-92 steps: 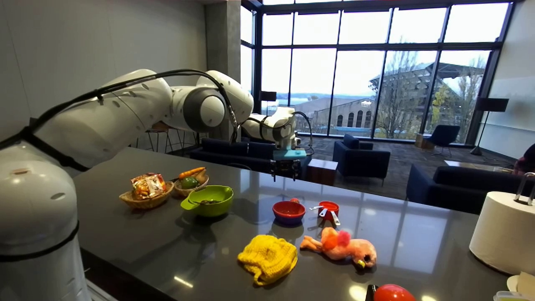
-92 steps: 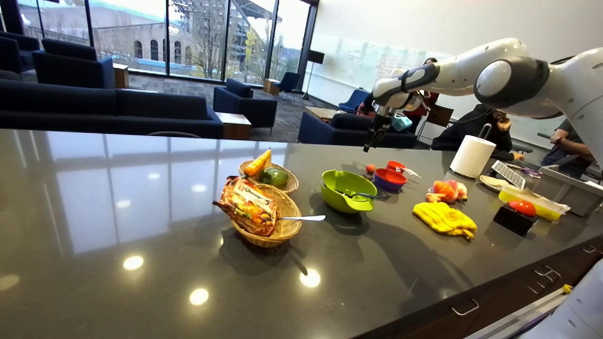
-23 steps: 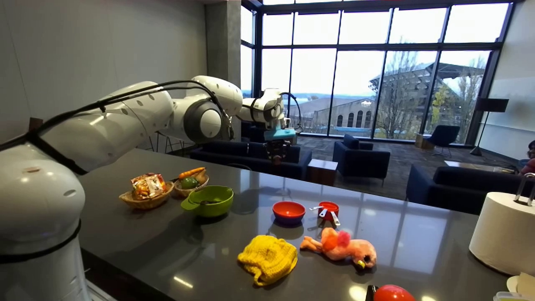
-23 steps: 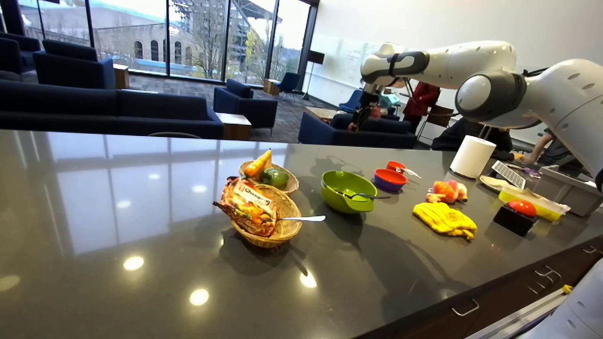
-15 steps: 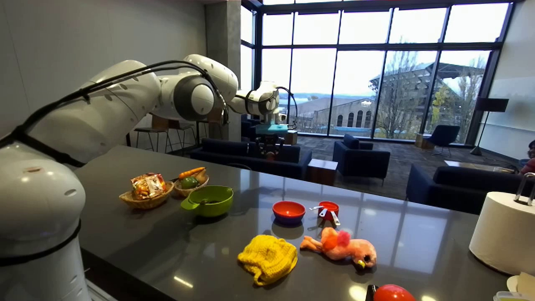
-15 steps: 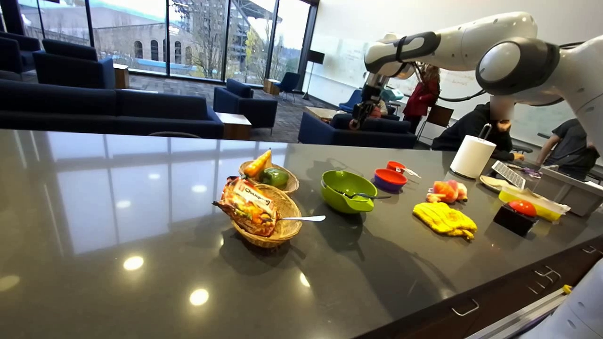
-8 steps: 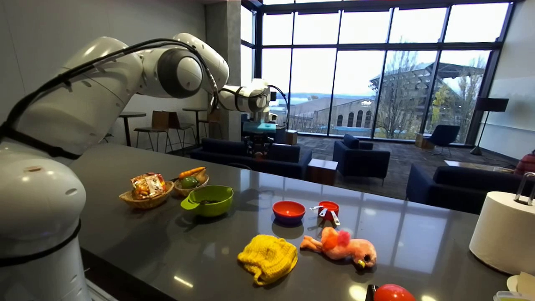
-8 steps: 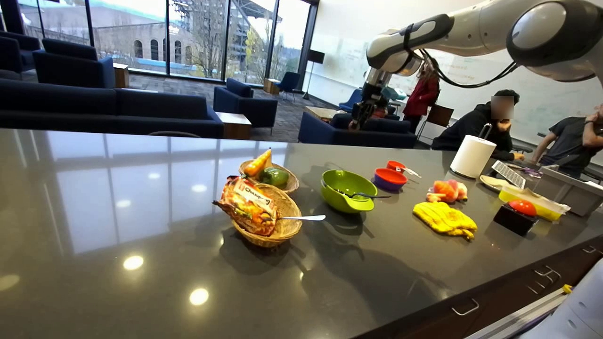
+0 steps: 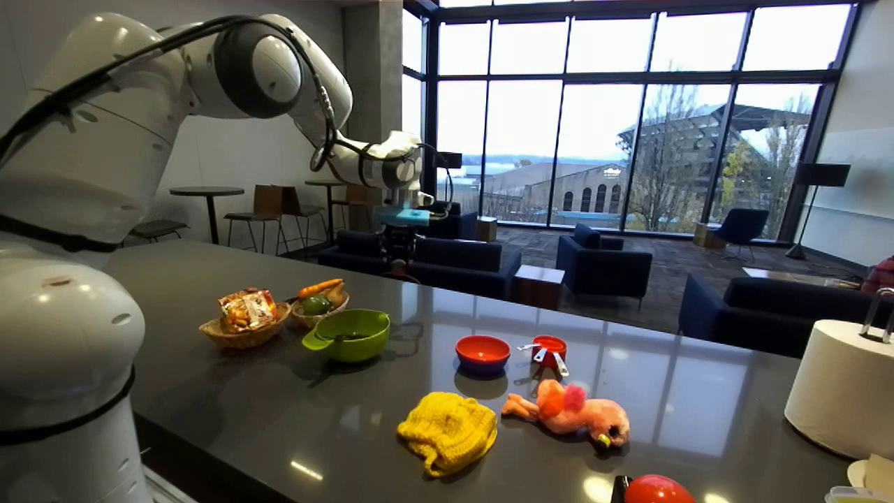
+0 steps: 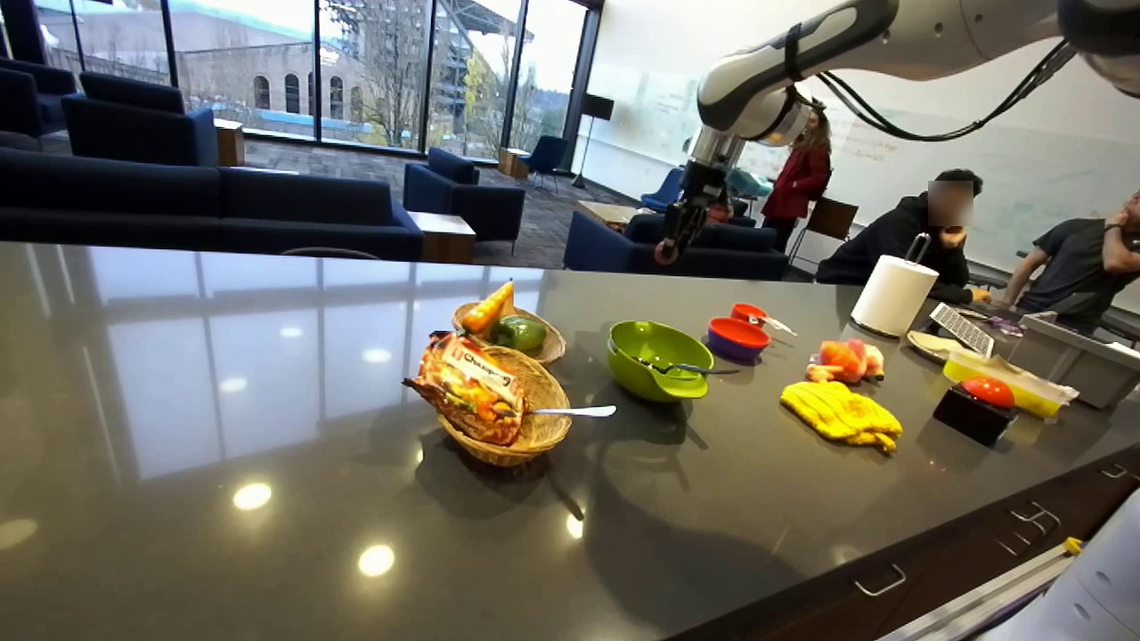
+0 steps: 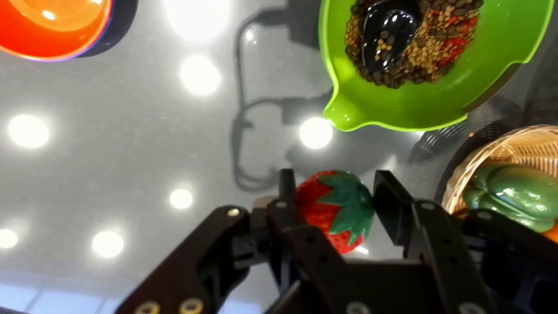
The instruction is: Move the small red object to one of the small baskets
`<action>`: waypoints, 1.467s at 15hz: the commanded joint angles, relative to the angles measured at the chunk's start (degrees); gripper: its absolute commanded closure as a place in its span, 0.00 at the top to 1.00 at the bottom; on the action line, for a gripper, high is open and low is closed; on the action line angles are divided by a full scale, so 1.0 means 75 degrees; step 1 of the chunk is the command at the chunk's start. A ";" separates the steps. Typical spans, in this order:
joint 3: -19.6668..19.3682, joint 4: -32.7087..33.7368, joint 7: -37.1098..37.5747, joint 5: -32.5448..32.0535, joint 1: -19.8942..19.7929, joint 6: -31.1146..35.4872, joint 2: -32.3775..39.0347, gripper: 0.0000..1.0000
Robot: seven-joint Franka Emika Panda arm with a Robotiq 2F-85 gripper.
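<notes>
The small red object is a strawberry-like piece with green leaves, held between the black fingers of my gripper. In both exterior views the gripper hangs in the air above the counter, with the red piece just showing at its tips. Two small wicker baskets stand on the counter: the farther basket holds a carrot and green vegetables, while the nearer basket carries a food packet and a utensil. At the right of the wrist view appears a basket with a green vegetable.
A green bowl with beans and a black ladle stands beside the baskets. Farther along are a red-and-purple bowl, red measuring cups, a yellow cloth, a pink plush toy, a paper towel roll and a red button.
Several seconds ago the red piece lay behind the red-and-purple bowl; now it is gripped and raised. Over the last second the gripper moved toward the baskets' side while the arm's elbow rose.
</notes>
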 commanded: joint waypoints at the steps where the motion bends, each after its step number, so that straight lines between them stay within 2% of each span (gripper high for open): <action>1: 0.0149 -0.1551 -0.0191 0.0217 0.0122 0.0536 -0.1000 0.23; 4: 0.0276 -0.1999 -0.0372 0.0318 0.0273 0.0719 -0.1182 0.23; 8: 0.0409 -0.2083 -0.0767 0.0322 0.0434 0.0808 -0.1124 0.23; 22: 0.0686 -0.0869 -0.2300 0.0662 0.0515 0.0594 -0.0008 0.23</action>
